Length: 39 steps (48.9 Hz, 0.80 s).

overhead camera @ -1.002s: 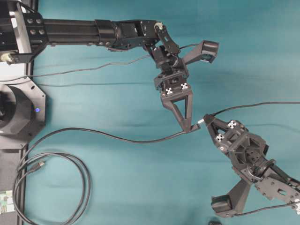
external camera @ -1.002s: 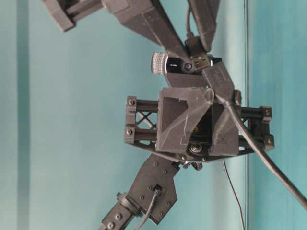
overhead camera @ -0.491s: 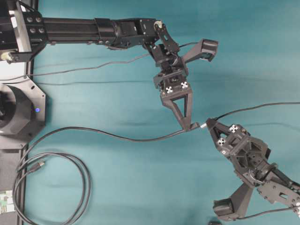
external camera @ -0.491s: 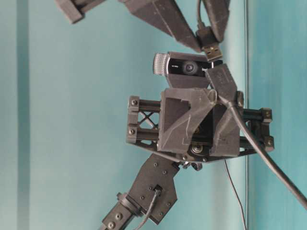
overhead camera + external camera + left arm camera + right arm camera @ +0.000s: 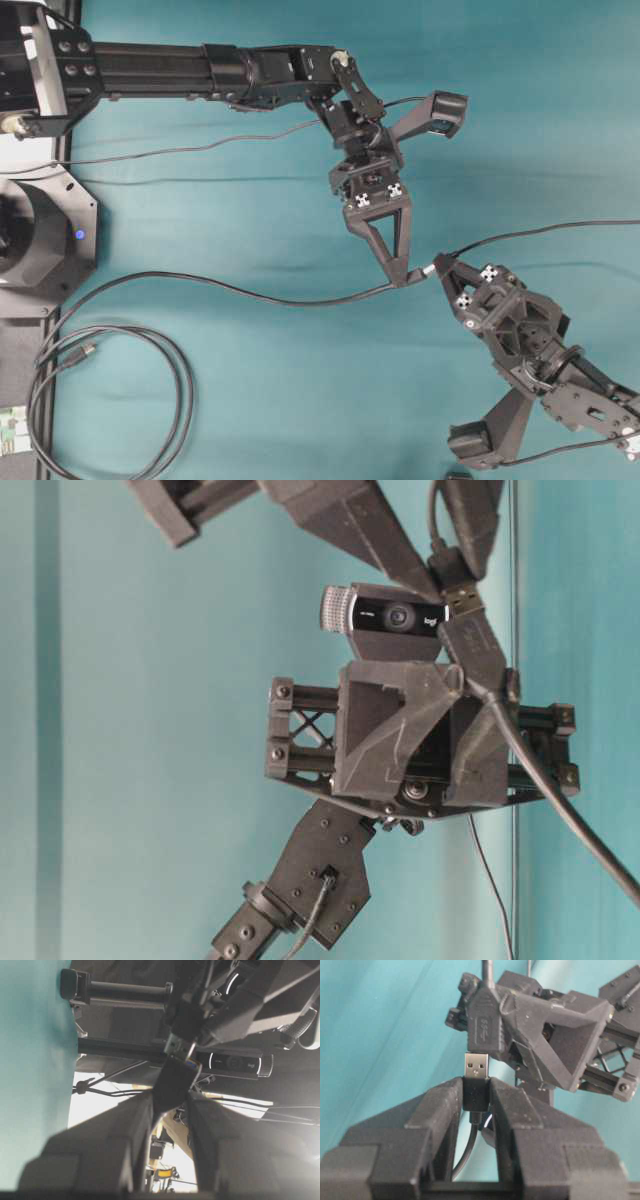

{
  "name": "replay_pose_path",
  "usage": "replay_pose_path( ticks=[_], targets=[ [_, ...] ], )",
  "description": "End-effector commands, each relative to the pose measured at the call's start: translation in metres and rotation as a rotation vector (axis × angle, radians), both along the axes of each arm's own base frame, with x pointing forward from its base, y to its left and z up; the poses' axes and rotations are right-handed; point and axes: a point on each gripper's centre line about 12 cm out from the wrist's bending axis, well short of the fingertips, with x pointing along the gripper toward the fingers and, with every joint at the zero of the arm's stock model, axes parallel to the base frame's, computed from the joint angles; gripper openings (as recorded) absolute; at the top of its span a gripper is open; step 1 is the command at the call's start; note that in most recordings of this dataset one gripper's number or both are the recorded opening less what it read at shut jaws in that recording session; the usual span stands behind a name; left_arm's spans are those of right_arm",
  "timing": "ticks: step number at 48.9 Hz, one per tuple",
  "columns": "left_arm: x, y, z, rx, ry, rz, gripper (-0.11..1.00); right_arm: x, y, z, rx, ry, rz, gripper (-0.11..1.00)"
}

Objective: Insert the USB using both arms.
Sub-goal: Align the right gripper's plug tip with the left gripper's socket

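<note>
Grippers on both arms were pinching their cable ends, and the two ends had come very close. The right gripper (image 5: 476, 1097) held the USB (image 5: 476, 1074) by its short black body, with the silver tip sticking out past the fingers. The left gripper (image 5: 403, 277) squeezed the black socket end (image 5: 486, 1022) of the other thin cable (image 5: 250, 291). In the overhead view, the right gripper had dipped down a little half a second earlier and had then moved left, so its tip sat beside the left one again. In the table-level view, the USB had slid up and to the right, until it looked like it touched the top of the socket end. In the right wrist view, though, the silver tip was still all bare, with a thin gap between it and the socket. So the plug was not in yet. It looked lined up quite well, and I think a small straight push would send it in. If the plug were a bit crooked, it might bump the rim of the socket and slip in the fingers. The coiled cable (image 5: 150, 400) that lay far away was the rest of the socket cable.
</note>
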Motion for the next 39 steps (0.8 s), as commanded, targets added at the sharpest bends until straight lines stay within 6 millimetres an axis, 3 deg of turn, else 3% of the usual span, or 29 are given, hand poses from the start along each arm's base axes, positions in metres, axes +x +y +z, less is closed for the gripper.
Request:
replay_pose_path(
  ticks=[1, 39],
  targets=[
    [0.0019, 0.0005, 0.012, 0.004, -0.021, 0.003, 0.23, 0.0052, 0.0026, 0.0108, 0.022, -0.03, 0.004, 0.22],
    [0.0028, -0.0018, 0.0068, 0.014, -0.011, -0.001, 0.23, 0.0065, 0.002, 0.0122, 0.017, -0.028, 0.007, 0.22]
  ],
)
